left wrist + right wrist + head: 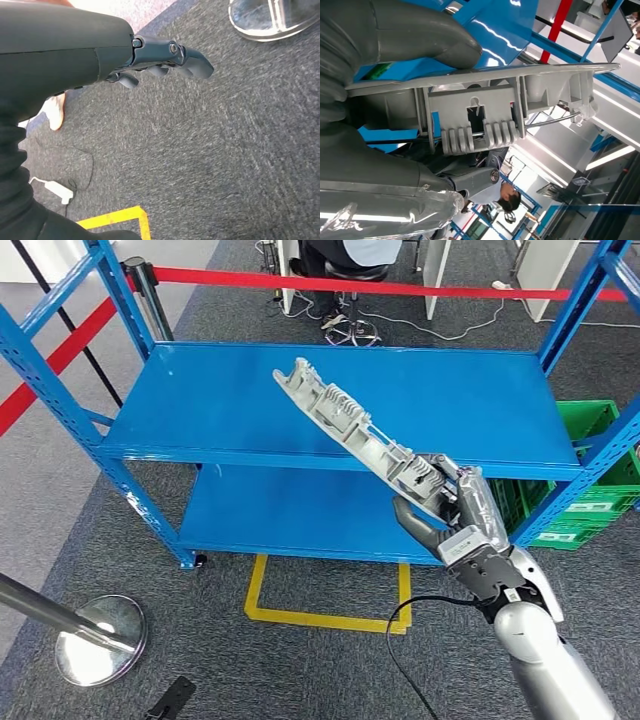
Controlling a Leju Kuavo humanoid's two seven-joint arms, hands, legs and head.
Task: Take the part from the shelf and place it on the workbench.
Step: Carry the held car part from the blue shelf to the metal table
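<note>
A long grey ribbed plastic part (355, 430) slants in the air over the blue shelf (226, 400), its far end up and to the left. My right hand (460, 520) grips the part's near end. The right wrist view shows the part (482, 115) up close, with the thick grey thumb (429, 40) on one side and fingers on the other. My left hand (162, 57) hangs over grey carpet, fingers loosely extended, holding nothing.
The shelf's top board and lower board (294, 510) are bare. A green crate (596, 480) sits beside the shelf's right post. Red barrier tape (362, 285) runs behind, a stanchion base (98, 640) stands front left. Yellow floor tape (332, 615) marks the carpet. A seated person (347, 260) is beyond.
</note>
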